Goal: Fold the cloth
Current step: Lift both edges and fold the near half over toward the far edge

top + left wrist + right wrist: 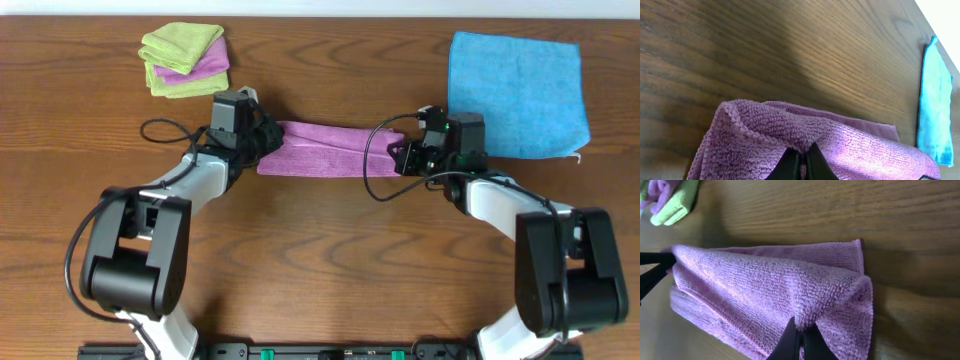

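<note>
As both wrist cameras show black fingertips [790,165] pressed together with purple pile bunched between them, I record each tool as clenched on the cloth [322,149].

Position of the cloth: it lies across the middle of the bench [320,250] as a long, narrow purple band, several layers thick, running from one tool to the other.

Left tool [266,140]: it grips the band's left end. On its own camera the upper fold rises to a ridge at the pinch, and the layers beneath spread out towards the wood.

Right tool [398,155]: it grips the band's right end. On its own camera the top layer is drawn up into a peak at the tool tips, a lower layer lies flat on the bench beyond it, and the left tool's dark finger shows at the far end of the band.

I cannot tell whether the middle of the band rests fully on the bench or hangs just clear of it.

Other items noted: a blue cloth [515,95] lies flat at the far right, near the right tool and apart from the purple band. A folded stack of green and purple cloths [185,60] sits at the far left.
</note>
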You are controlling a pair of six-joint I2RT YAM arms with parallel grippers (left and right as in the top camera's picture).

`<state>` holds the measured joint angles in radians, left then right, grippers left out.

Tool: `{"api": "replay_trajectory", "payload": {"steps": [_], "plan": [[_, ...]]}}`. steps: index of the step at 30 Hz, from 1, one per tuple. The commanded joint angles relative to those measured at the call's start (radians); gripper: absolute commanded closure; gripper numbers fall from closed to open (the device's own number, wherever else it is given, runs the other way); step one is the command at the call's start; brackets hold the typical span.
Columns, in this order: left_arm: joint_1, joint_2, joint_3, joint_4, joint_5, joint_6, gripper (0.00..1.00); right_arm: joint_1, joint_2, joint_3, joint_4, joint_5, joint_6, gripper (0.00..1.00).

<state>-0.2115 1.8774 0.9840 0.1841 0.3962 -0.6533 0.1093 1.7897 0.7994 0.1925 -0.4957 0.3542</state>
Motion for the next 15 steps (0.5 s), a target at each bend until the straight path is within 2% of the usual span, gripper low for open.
{"api": "replay_trajectory", "payload": {"steps": [1,10,13,15], "plan": [[0.017,0.024,0.02,-0.004,-0.068,0.028,0.94,-0.003,0.023,0.016,0.008,0.078,-0.02,0.99],[0.017,0.03,0.02,-0.06,-0.094,0.078,0.93,-0.003,0.029,0.018,0.027,0.089,-0.02,0.99],[0.017,0.03,0.02,-0.061,-0.095,0.082,0.78,-0.003,0.029,0.018,0.027,0.088,-0.02,0.99],[0.017,0.03,0.02,-0.06,-0.094,0.082,0.59,-0.003,0.029,0.018,0.024,0.088,-0.02,0.99]]}}
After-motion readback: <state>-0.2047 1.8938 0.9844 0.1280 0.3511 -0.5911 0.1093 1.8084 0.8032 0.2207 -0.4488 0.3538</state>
